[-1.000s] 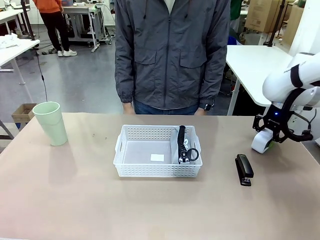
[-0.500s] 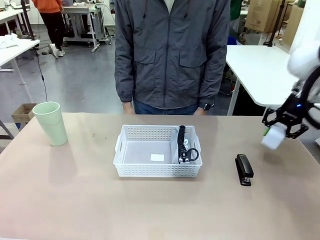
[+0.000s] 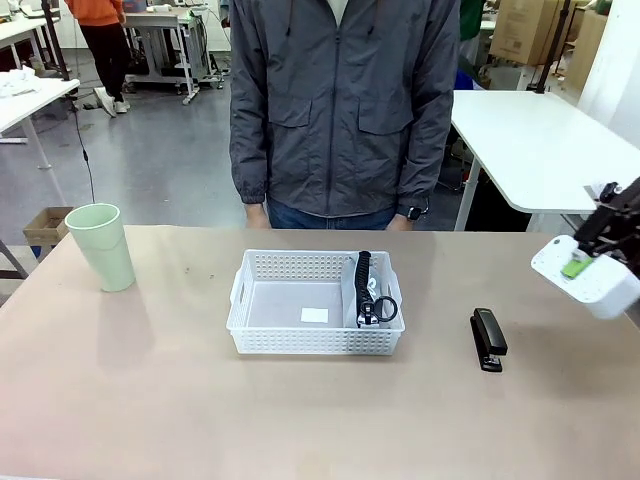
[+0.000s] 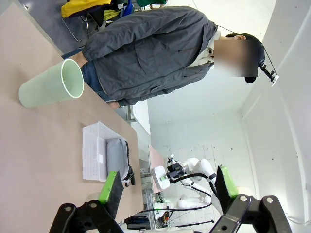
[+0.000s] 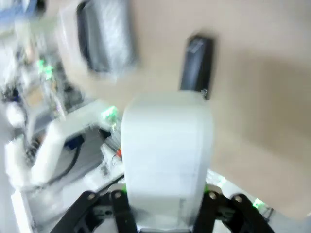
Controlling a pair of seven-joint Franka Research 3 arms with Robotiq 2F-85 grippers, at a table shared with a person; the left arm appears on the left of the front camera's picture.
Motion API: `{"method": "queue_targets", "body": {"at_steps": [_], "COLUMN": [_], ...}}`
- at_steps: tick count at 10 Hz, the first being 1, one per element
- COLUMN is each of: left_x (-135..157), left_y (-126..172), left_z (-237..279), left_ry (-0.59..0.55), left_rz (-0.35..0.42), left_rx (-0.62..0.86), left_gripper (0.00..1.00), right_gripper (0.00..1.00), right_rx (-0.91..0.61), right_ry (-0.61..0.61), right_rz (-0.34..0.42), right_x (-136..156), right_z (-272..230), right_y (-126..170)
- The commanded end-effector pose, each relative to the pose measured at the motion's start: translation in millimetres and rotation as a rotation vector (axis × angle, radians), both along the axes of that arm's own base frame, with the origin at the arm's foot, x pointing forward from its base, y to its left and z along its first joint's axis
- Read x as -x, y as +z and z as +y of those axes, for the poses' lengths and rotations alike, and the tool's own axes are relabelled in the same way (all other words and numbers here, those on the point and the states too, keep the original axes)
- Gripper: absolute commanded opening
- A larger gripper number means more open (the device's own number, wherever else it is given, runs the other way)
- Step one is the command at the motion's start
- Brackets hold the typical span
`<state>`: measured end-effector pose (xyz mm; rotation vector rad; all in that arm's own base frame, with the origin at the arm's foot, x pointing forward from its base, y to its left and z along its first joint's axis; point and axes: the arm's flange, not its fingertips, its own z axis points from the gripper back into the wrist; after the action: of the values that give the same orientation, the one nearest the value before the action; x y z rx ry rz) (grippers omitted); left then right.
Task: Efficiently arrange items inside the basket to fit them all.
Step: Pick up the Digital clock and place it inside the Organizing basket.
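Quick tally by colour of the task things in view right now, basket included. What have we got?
White: 2, the basket and the small box
Grey: 1, the pouch, inside the basket
Black: 1, the stapler
Pale green: 1, the cup
Total: 5

Tan table (image 3: pixel 140 390), three things directly on it. Pale green cup (image 3: pixel 100 247) stands upright, mouth up, toward the far-left side, well apart from the rest. White lattice basket (image 3: pixel 315 342) at centre, long side facing the robot. Black stapler (image 3: pixel 488 339) lies flat to the basket's right (near, not touching), its length running front to back.
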<state>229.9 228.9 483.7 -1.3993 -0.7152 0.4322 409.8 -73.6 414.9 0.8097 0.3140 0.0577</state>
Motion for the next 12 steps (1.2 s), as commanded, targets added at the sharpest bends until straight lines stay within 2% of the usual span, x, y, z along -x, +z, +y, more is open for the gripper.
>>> {"method": "queue_targets", "body": {"at_steps": [1,2,3,8,9,10,11,12], "left_x": [0,0,0,0,0,0,0,0], "left_y": [2,2,2,2,2,2,2,2], "left_z": [0,0,0,0,0,0,0,0], "left_ry": [-0.001,-0.001,-0.001,-0.001,-0.001,-0.001,-0.001,-0.001], "left_rz": [-0.025,-0.025,-0.025,-0.025,-0.025,-0.025,-0.025,-0.025], "left_rx": [0.004,0.004,0.004,0.004,0.004,0.004,0.004,0.004], "left_gripper": [1.00,1.00,1.00,1.00,1.00,1.00,1.00,1.00], "right_gripper": [0.00,0.00,0.00,0.00,0.52,0.52,0.52,0.52], "right_rx": [-0.093,0.014,-0.075,-0.075,-0.059,0.010,0.112,0.171], "right_ry": [0.214,0.196,0.097,0.097,0.128,0.151,0.215,0.281], "right_rz": [-0.078,-0.159,-0.040,-0.040,-0.051,-0.119,-0.220,-0.271], "right_x": [-5,-4,5,5,4,-2,-18,-35], "right_z": [-15,-12,-5,-5,-10,5,32,56], "right_y": [-3,-5,-4,-4,-8,-1,12,22]}}
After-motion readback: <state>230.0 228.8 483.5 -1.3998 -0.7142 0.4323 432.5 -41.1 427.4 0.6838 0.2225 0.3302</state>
